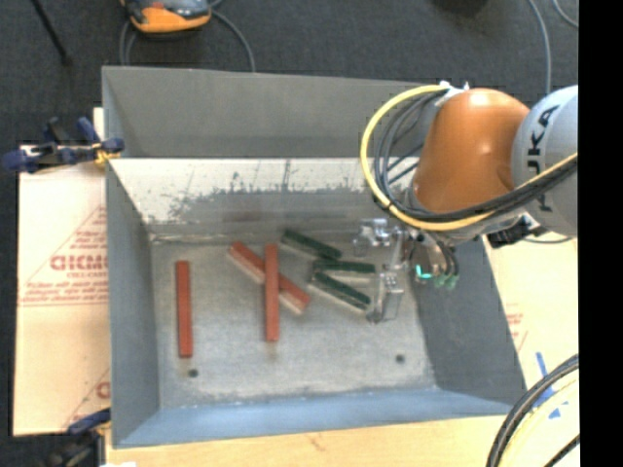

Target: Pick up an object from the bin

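Observation:
My gripper [384,270] is down at the right side of the bin floor, open. One fingertip [375,232] stands toward the back wall and the other [385,305] toward the front. Between them lie the right ends of two dark green flat bars [341,286], side by side and slightly slanted. A third green bar [311,245] lies just behind them, angled toward the back wall.
A red bar [272,293] lies lengthwise across a paler red bar [255,263] in the middle of the floor. Another red bar [183,309] lies alone near the left wall. The arm's orange cover and cables hang over the bin's right rim.

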### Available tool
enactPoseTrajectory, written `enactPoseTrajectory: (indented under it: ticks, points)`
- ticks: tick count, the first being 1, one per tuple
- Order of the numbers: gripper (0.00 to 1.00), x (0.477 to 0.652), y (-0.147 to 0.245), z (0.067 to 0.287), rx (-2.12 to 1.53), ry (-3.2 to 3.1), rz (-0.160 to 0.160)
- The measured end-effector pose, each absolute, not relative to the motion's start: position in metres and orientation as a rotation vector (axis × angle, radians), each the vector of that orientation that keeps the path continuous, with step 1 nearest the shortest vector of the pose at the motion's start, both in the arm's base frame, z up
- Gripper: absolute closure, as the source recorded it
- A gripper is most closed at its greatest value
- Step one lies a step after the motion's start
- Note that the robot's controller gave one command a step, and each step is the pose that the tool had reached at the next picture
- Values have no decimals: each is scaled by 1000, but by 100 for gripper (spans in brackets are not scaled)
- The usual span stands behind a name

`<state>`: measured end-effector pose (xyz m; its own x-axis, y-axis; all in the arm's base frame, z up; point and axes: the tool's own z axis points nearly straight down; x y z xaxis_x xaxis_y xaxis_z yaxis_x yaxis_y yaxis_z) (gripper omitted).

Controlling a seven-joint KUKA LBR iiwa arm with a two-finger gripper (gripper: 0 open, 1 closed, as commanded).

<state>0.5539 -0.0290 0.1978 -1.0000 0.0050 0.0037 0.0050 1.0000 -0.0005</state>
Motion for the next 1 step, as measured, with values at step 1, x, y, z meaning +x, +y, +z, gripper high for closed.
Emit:
enactPoseTrajectory:
  ticks: [1]
  points:
    - [0, 555, -29, 202, -7, -3146, 2]
